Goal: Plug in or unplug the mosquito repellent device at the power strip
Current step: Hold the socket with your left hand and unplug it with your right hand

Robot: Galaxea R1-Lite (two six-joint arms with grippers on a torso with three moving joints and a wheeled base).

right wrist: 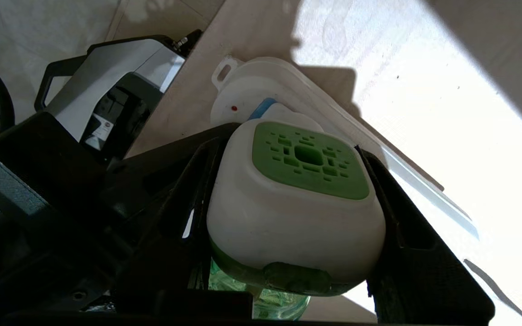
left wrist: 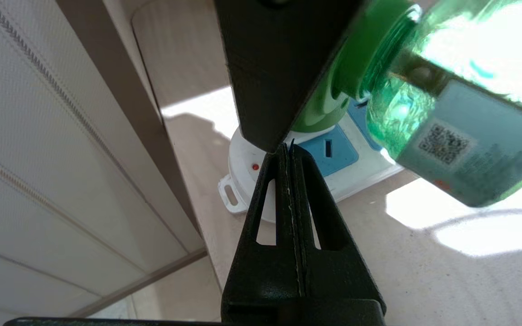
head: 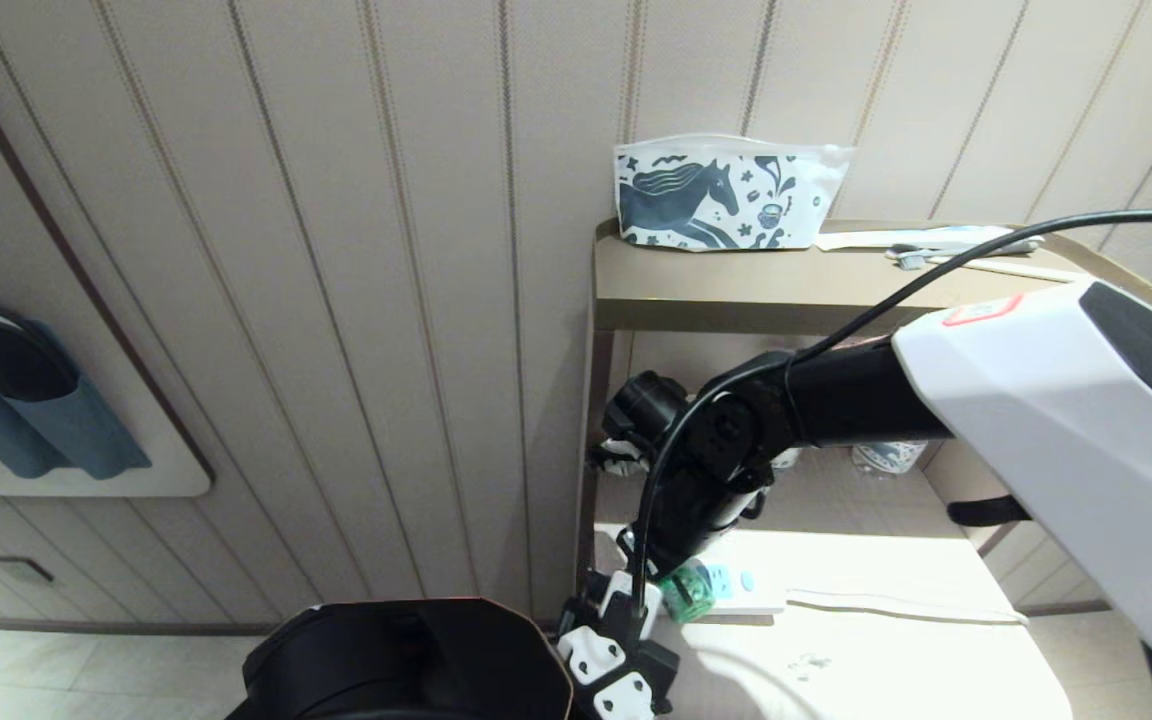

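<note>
- My right gripper (right wrist: 288, 213) is clamped on the green-and-white mosquito repellent device (right wrist: 295, 213), just above the flat white power strip (head: 751, 600) at six o'clock.
- My left gripper (left wrist: 288, 156), fingers pressed together, presses the strip's end.

The flat white elongated power strip (head: 751, 597) lies on the pale low shelf (head: 886, 650), a little way from the striped wall panel (head: 336, 300). The green-and-white mosquito repellent device (right wrist: 295, 203) sits above the strip's end, between the right gripper (right wrist: 288, 217) fingers. A horse-print pouch (head: 726, 192) stands on the upper shelf (head: 736, 290) above.
</note>
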